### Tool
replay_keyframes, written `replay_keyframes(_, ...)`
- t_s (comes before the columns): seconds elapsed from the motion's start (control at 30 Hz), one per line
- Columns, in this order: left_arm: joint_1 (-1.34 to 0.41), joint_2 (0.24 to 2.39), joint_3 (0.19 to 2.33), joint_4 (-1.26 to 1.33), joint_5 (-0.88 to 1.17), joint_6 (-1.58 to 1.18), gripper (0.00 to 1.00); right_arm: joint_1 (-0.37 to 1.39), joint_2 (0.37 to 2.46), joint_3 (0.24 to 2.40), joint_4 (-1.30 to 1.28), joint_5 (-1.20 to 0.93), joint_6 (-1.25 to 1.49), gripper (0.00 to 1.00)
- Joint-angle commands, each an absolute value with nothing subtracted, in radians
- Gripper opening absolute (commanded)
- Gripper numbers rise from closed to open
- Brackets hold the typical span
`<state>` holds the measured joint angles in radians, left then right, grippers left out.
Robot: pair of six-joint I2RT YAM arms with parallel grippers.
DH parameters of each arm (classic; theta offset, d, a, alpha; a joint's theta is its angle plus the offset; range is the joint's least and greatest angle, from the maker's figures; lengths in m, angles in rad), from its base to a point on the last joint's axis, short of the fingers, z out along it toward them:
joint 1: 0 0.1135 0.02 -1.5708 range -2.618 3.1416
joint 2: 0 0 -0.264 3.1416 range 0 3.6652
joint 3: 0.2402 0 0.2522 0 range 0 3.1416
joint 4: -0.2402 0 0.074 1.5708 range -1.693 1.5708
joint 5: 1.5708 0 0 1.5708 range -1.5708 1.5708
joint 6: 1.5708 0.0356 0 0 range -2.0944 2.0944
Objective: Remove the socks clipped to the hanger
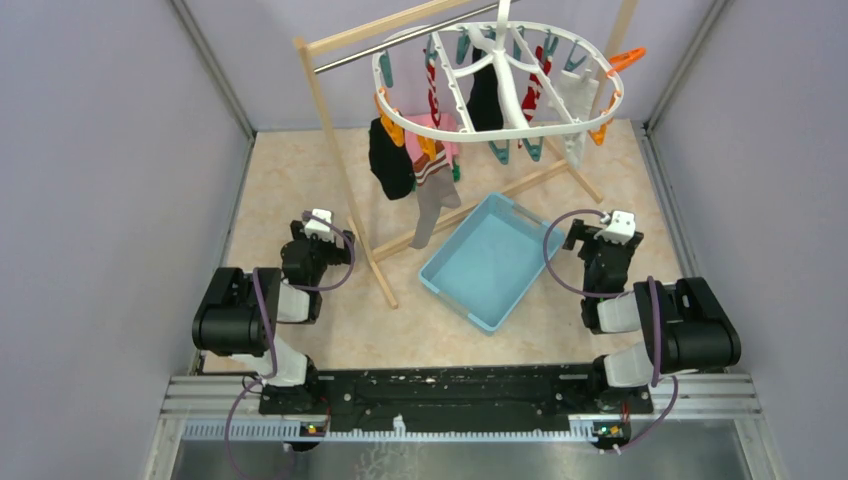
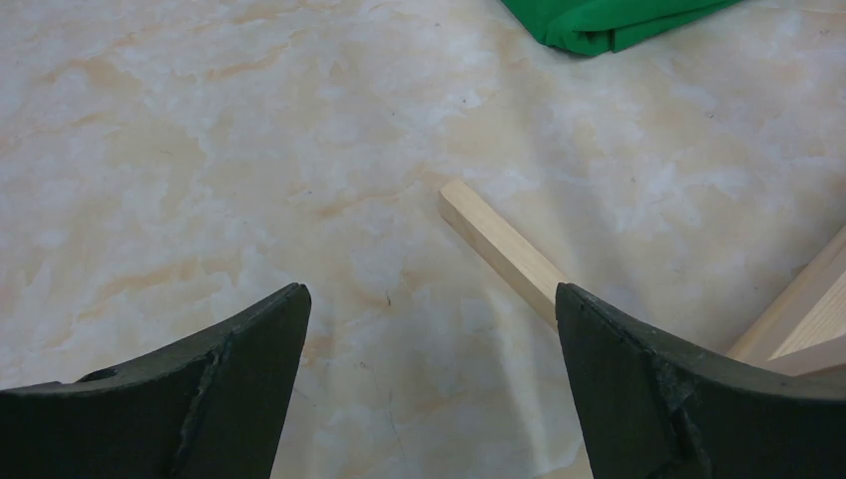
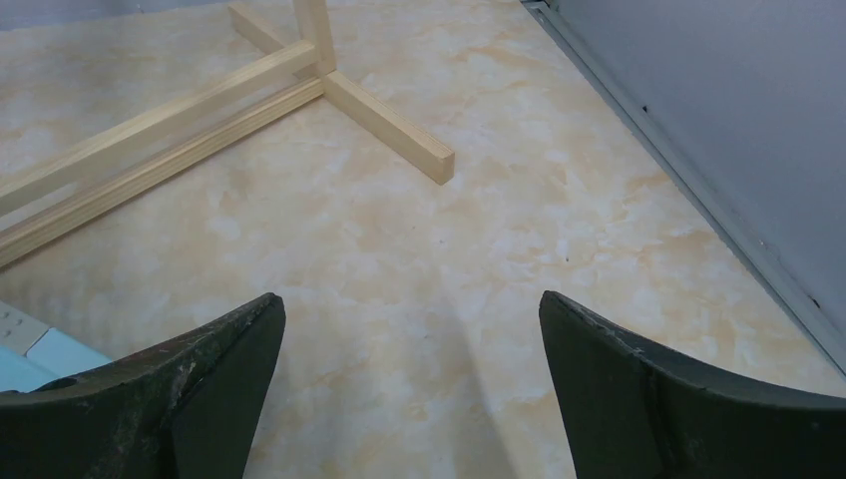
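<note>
The white oval hanger [image 1: 497, 132] hangs from the rack's metal bar at the back, with teal and orange clips. Clipped to it are a black sock [image 1: 389, 160] at the left, a grey sock with striped cuff [image 1: 433, 200], a second black sock [image 1: 486, 100] in the middle, a red-and-white striped sock [image 1: 434, 95], another red-and-white one [image 1: 534, 92] and a white sock [image 1: 578, 100]. My left gripper [image 1: 322, 216] is open and empty, low over the floor near the rack's left foot. My right gripper [image 1: 618, 218] is open and empty, right of the blue bin.
A light blue bin [image 1: 492, 260] lies in the middle under the hanger. The wooden rack [image 1: 338, 150] has feet on the floor [image 2: 499, 244] [image 3: 384, 120]. A green cloth [image 2: 609, 20] lies beyond the left gripper, a pink cloth [image 1: 440, 128] behind the socks. Grey walls stand at both sides [image 3: 718, 120].
</note>
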<state>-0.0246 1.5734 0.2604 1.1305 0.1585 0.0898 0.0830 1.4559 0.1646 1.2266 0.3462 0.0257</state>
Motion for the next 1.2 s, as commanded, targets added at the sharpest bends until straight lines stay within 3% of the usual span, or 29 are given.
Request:
replay_keyframes(0.0,-0.027,1.57,0.274,1.175,0.154,0.096,0.99,0.087,1.462,0.172,1.258,0.341,0.025,0.99)
replay_keyframes(0.27,0.019,1.53,0.296,1.141,0.127,0.03,0.99,0.098,1.376,0.169,1.189,0.416,0.033,0.99)
replay_keyframes(0.37,0.082,1.456,0.508,0.616,0.157,0.046,0.99,0.139,1.206,0.273,0.815,0.548,0.088,0.99)
replay_keyframes(0.47,0.13,1.456,0.74,0.18,0.191,0.088,0.99,0.14,1.06,0.42,0.358,0.572,0.374,0.99)
replay_keyframes(0.6,0.232,1.38,0.864,-0.074,0.317,0.076,0.99,0.126,0.905,0.479,-0.102,0.564,0.963,0.99)
replay_keyframes(0.83,0.339,1.178,0.964,-0.318,0.497,0.071,0.99,0.101,0.623,0.427,-0.165,0.167,0.823,0.99)
replay_keyframes(0.97,0.361,1.126,1.104,-0.541,0.602,0.135,0.99,0.304,0.596,0.476,-0.28,0.297,0.734,0.99)
replay_keyframes(1.17,0.362,1.083,1.263,-0.874,0.877,0.299,0.99,0.7,0.641,0.481,-0.124,0.423,0.609,0.99)
